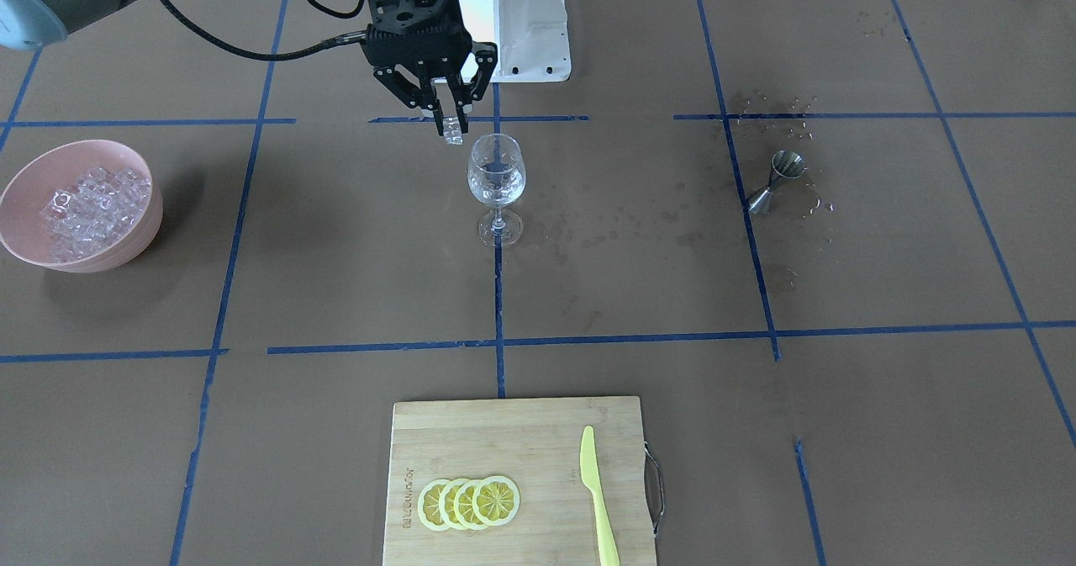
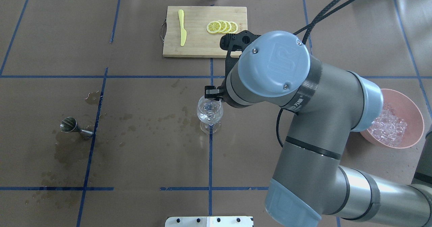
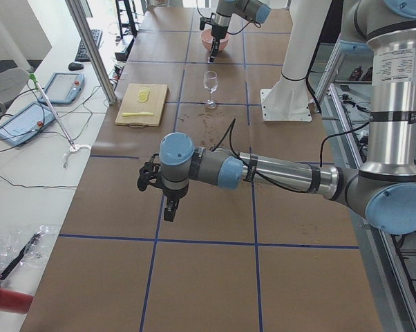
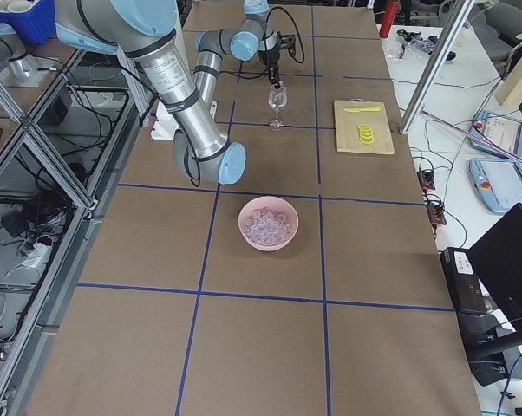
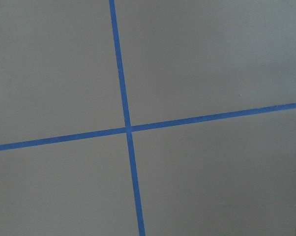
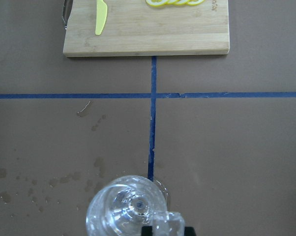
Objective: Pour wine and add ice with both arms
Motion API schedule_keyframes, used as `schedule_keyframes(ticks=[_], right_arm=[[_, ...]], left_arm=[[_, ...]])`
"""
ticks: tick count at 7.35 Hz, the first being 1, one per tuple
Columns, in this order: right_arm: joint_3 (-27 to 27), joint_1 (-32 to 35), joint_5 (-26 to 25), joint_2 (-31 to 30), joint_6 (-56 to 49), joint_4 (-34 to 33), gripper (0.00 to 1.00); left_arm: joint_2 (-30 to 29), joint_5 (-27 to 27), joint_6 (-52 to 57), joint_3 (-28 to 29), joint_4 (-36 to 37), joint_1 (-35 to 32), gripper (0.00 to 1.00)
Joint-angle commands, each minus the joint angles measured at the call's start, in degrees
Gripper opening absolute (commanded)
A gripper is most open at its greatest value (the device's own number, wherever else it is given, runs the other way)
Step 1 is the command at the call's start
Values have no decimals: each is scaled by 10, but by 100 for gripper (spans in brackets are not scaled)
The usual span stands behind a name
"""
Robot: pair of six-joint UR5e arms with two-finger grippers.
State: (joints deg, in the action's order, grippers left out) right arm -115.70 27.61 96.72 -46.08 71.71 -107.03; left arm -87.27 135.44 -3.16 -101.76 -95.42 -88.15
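My right gripper (image 1: 446, 120) is shut on one clear ice cube (image 1: 454, 132) and holds it just above the rim of the wine glass (image 1: 497, 181), on its robot side. The right wrist view shows the cube (image 6: 168, 222) beside the glass mouth (image 6: 127, 209). The glass (image 2: 209, 114) stands upright at the table's middle with glassy contents; I cannot make out wine in it. The rest of the ice (image 1: 88, 204) lies heaped in a pink bowl (image 1: 134, 242). My left gripper (image 3: 168, 207) hangs over bare paper far from the glass; I cannot tell whether it is open.
A metal jigger (image 1: 777, 181) lies on its side among wet stains (image 2: 69, 152). A wooden board (image 1: 521, 431) at the operators' edge carries lemon slices (image 1: 468, 503) and a yellow knife (image 1: 597, 499). The white pedestal base (image 1: 525, 28) stands behind the glass.
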Motion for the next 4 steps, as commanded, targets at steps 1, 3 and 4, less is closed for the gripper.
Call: schedule_keyframes(ticks=[1, 3, 4], right_arm=[[55, -19, -24, 47, 17, 0, 0], [65, -24, -29, 47, 17, -1, 9], [65, -25, -30, 47, 17, -6, 19]], left_arm=[[0, 0, 0, 1, 0, 0, 100], [0, 0, 0, 2, 0, 0, 100], [0, 0, 0, 2, -1, 0, 100]])
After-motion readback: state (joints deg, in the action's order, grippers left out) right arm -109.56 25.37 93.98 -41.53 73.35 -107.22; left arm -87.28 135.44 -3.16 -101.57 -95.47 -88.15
